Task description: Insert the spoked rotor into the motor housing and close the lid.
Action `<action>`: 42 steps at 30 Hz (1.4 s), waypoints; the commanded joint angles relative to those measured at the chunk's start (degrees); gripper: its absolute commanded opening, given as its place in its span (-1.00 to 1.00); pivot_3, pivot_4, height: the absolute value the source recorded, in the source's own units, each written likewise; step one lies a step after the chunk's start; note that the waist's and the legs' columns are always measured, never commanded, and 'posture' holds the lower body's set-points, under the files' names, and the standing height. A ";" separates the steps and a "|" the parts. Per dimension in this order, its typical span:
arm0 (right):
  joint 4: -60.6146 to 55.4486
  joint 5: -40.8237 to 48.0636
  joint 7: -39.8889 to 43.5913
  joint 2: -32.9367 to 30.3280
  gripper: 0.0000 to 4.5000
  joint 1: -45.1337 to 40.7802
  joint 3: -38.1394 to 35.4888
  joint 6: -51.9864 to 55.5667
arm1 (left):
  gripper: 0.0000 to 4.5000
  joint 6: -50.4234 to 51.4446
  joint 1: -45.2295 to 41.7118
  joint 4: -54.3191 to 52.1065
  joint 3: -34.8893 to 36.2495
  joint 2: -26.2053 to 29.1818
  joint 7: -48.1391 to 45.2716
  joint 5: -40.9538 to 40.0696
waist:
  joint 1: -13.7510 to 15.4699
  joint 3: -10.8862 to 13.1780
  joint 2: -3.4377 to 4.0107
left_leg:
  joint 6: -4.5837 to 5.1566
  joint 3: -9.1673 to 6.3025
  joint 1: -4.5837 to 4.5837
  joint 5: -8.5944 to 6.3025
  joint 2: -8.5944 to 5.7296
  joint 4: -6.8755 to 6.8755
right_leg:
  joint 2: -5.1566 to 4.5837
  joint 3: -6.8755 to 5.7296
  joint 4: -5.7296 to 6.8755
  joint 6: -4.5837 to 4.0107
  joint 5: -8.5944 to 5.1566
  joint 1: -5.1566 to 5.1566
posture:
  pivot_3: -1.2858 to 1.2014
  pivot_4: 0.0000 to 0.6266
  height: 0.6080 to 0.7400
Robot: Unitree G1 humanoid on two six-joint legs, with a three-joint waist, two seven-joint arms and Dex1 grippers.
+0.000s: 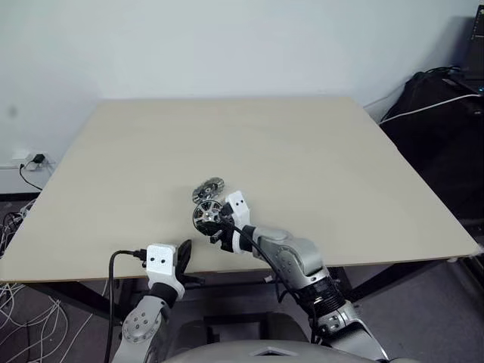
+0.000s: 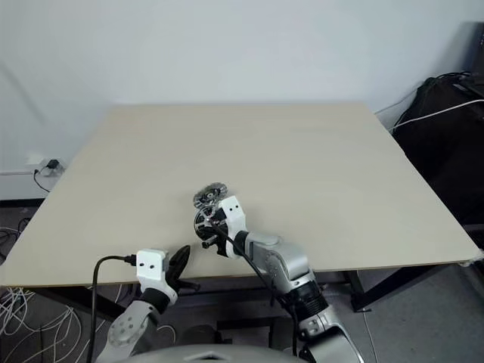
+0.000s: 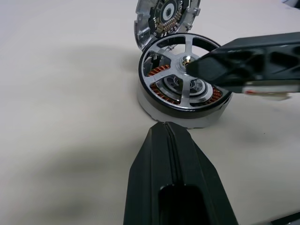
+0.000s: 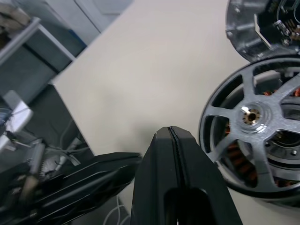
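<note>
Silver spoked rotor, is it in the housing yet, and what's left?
Not yet: the silver spoked rotor sits raised on the round white-based motor housing. In hand: nothing; the shut right pincer hovers at the rotor hub. Left: seating the rotor; the round silver lid stands open behind.

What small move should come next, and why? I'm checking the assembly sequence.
Probably press the rotor down into the housing. The rotor still sits raised on the housing, while the lid stands open behind it. The right gripper, jaws shut, is beside the rotor's hub.
</note>
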 commanded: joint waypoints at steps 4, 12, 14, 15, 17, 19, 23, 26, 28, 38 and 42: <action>3.06 -2.22 -0.53 2.60 -0.99 -2.21 -0.21 -2.32 | -1.00 1.52 -0.27 -5.37 -1.30 -0.41 0.93 0.19 | -0.01 0.00 0.00 | -0.01 0.00 -0.01 0.00 0.00 0.00 | 0.00 0.00 0.01 0.00 0.00 0.00 | 0.03 -1.00 1.00; 6.94 -3.37 -1.73 3.80 -0.99 -4.48 -3.85 -3.96 | -1.00 3.54 -0.51 -7.29 -1.99 -0.35 1.58 0.14 | 0.00 0.00 0.00 | -0.03 0.00 0.00 0.01 -0.01 0.00 | 0.01 0.00 0.02 0.00 0.00 0.00 | 0.03 -1.00 1.00; 7.11 -3.55 -1.71 3.94 -0.99 -4.70 -4.36 -4.14 | -1.00 4.13 -0.62 -7.79 -2.12 -0.29 1.70 0.03 | -0.02 0.00 0.01 | -0.03 0.00 -0.01 0.01 -0.01 0.00 | 0.01 0.00 0.02 0.00 0.00 0.00 | 0.03 -1.00 1.00; 7.11 -3.63 -1.72 4.03 -0.99 -4.76 -4.57 -4.18 | -1.00 4.40 -0.69 -8.03 -2.17 -0.25 1.75 -0.02 | -0.03 0.00 0.01 | -0.03 0.01 -0.01 0.01 -0.01 0.00 | 0.01 0.00 0.01 0.00 0.00 0.00 | 0.03 -1.00 1.00; 6.99 -3.81 -1.73 4.14 -0.99 -4.78 -4.82 -4.26 | -1.00 5.04 -0.85 -8.57 -2.23 -0.15 1.84 -0.13 | -0.05 0.00 0.01 | -0.03 0.01 -0.01 0.01 -0.01 0.00 | 0.02 0.00 0.02 0.00 0.00 0.00 | 0.03 -1.00 1.00; 6.76 -3.82 -1.80 4.19 -0.99 -4.77 -5.11 -4.24 | -1.00 5.61 -1.03 -8.99 -2.19 -0.05 1.85 -0.29 | -0.08 0.00 0.01 | -0.04 0.00 -0.01 0.02 -0.01 0.00 | 0.02 0.00 0.02 0.00 0.00 0.00 | 0.03 -1.00 1.00; 6.64 -3.89 -2.07 4.25 -0.99 -4.94 -5.80 -4.57 | -1.00 6.10 -1.52 -8.77 -1.63 0.18 1.48 -0.76 | -0.09 0.00 0.01 | -0.04 0.00 0.00 0.02 -0.02 0.00 | 0.02 0.00 0.02 0.01 0.01 0.01 | 0.03 -1.00 1.00; 6.74 -4.00 -2.45 4.36 -0.99 -5.02 -6.35 -4.93 | -1.00 5.57 -1.74 -7.80 -1.27 0.36 1.16 -1.00 | -0.08 0.00 0.01 | -0.05 0.01 0.00 0.02 -0.03 0.00 | 0.02 0.00 0.02 0.01 0.01 0.00 | 0.03 -1.00 1.00; 6.75 -4.12 -2.67 4.40 -0.99 -5.04 -6.61 -5.07 | -1.00 4.98 -1.77 -7.03 -1.11 0.45 0.96 -1.08 | -0.08 0.00 0.01 | -0.05 0.00 0.00 0.03 -0.03 0.00 | 0.02 0.00 0.02 0.01 0.01 0.01 | 0.03 -1.00 1.00; 6.81 -4.52 -4.04 4.46 -0.99 -5.61 -8.44 -5.84 | -1.00 0.06 -1.65 -1.34 -0.40 0.50 -0.74 -0.92 | -0.11 0.00 0.01 | -0.06 0.01 0.00 0.04 -0.05 0.00 | 0.04 0.00 0.02 0.01 0.01 0.01 | 0.03 -1.00 1.00; 6.59 -4.59 -4.06 4.54 -0.99 -5.40 -8.68 -5.83 | -1.00 -1.05 -1.54 -0.41 -0.47 0.52 -1.20 -0.82 | -0.13 0.00 0.02 | -0.07 0.01 0.00 0.04 -0.05 0.00 | 0.04 0.00 0.02 0.01 0.01 0.01 | 0.03 -1.00 1.00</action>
